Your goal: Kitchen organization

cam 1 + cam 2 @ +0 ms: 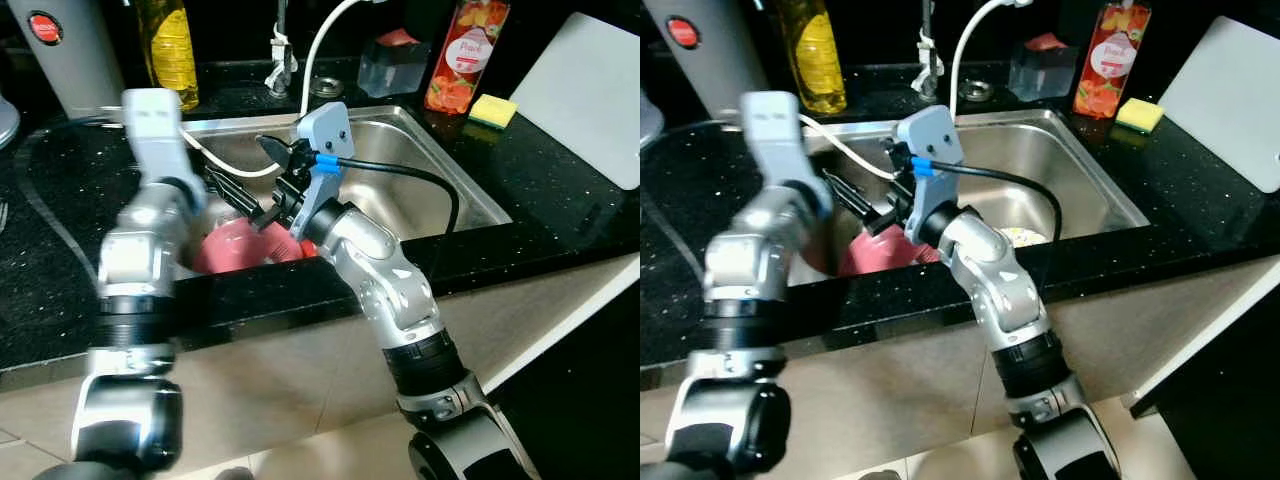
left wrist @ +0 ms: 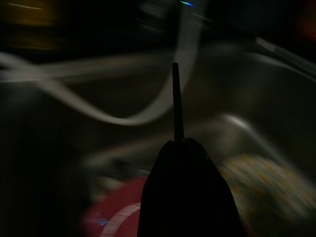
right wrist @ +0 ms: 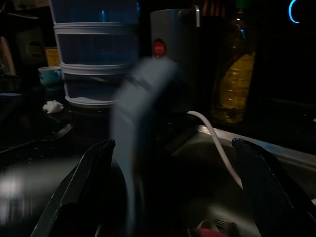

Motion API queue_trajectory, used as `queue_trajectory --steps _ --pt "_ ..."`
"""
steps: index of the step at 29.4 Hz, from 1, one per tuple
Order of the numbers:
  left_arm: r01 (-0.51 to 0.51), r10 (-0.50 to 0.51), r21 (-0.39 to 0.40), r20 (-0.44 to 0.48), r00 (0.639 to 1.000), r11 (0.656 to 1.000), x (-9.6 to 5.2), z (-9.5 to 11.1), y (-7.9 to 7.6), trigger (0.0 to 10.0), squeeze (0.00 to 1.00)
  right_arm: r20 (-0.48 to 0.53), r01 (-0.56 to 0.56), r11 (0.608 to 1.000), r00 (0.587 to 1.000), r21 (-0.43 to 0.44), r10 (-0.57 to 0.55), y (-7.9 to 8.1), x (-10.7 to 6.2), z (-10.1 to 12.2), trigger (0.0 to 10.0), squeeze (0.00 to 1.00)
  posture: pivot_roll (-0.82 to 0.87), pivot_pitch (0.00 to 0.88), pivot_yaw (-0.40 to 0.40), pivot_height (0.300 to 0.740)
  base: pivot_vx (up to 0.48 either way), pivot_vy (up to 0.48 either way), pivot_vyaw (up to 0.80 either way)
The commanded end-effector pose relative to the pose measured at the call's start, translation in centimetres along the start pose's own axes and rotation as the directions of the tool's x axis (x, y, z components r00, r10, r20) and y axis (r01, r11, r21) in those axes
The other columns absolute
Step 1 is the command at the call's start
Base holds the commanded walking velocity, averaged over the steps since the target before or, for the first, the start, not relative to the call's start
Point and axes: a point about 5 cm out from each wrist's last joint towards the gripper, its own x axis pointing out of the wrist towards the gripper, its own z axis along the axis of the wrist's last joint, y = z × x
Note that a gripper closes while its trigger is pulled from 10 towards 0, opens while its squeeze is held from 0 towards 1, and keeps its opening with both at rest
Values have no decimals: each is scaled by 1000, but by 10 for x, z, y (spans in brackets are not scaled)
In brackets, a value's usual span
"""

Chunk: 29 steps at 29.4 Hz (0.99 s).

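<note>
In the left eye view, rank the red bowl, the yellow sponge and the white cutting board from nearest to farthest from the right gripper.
1. Red bowl, in the sink just below the right gripper.
2. Yellow sponge, on the counter behind the sink's right corner.
3. White cutting board, farthest, at the counter's right edge.

Steel sink (image 1: pixel 455 170), 2 arms above — red bowl (image 1: pixel 235 250)

A black speckled bench (image 1: pixel 60 260) surrounds a steel sink (image 1: pixel 440 165) — a white hose (image 1: pixel 320 40) arcs down from the tap (image 1: pixel 281 55). Along the back edge stand a bottle of yellow oil (image 1: pixel 170 45) and a red-labelled bottle (image 1: pixel 465 55), a yellow sponge (image 1: pixel 492 110) just beside it. A white cutting board (image 1: pixel 585 95) lies at the right — a grey appliance with a red button (image 1: pixel 65 50) stands far left.
</note>
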Motion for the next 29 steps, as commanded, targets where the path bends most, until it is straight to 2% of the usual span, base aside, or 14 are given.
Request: queue_trajectory --steps 1,2,3,4,5,10,11,13,14,20,22,23,25,29 --pt "70 -70 6 -54 996 998 2 -12 -15 10000 0 -1 -4 1000 1000 -2 4 2 0 2 10000 0 141 0 -20 740 0 0 0" --pt "78 -77 10 -86 993 997 4 -22 -22 10000 0 -4 1 1000 1000 -5 -1 2 -1 2 10000 0 139 0 -20 740 0 0 0" --pt "66 -63 28 -98 993 997 5 -25 -22 10000 349 -5 3 1000 1000 -5 -3 1 -2 1 10000 0 139 0 -20 740 0 0 0" --pt "58 -54 41 -105 993 997 5 -27 -21 10000 349 -6 4 1000 1000 -5 -4 1 -2 1 10000 0 139 0 -20 740 0 0 0" --pt "51 -45 50 -109 993 997 5 -29 -20 10000 1000 -8 5 1000 1000 -5 -5 1 -2 1 10000 0 144 0 -24 740 0 0 0" --pt "49 -43 72 -92 995 996 4 -28 -17 10000 1000 -11 3 1000 1000 -4 -3 1 -2 0 10000 0 150 0 -27 740 0 0 0" --pt "42 -40 82 -22 999 996 -1 -19 -15 10000 749 -10 0 1000 1000 -2 0 2 -1 0 10000 0 154 0 -29 740 0 0 0" --pt "40 -41 85 12 999 996 -3 -15 -14 10000 749 -8 0 1000 1000 -1 0 3 -1 0 10000 0 154 0 -29 740 0 0 0" --pt "21 -26 102 52 998 995 -7 -9 -9 10000 0 -6 -1 1000 1000 1 1 3 0 1 10000 0 156 0 -32 740 0 0 0" --pt "-104 87 171 105 991 980 -18 0 12 10000 0 -4 -2 1000 1000 2 2 3 0 2 10000 0 160 0 -34 740 0 0 0" --pt "-396 372 217 143 917 892 -42 8 60 10000 0 -5 3 1000 1000 3 -3 1 -1 2 10000 0 174 0 -38 740 0 0 0" --pt "-396 372 217 143 917 892 -42 8 60 10000 0 -5 3 1000 1000 3 -3 1 -1 2 10000 0 174 0 -38 740 0 0 0" --pt "-619 596 232 170 785 750 -76 14 106 10000 0 -4 21 1000 1000 4 -21 -3 -2 2 10000 0 188 0 -43 740 0 0 0" --pt "-765 746 208 176 642 610 -119 21 146 10000 0 -5 69 998 998 -1 -69 -15 -4 2 10000 0 201 0 -44 740 0 0 0"
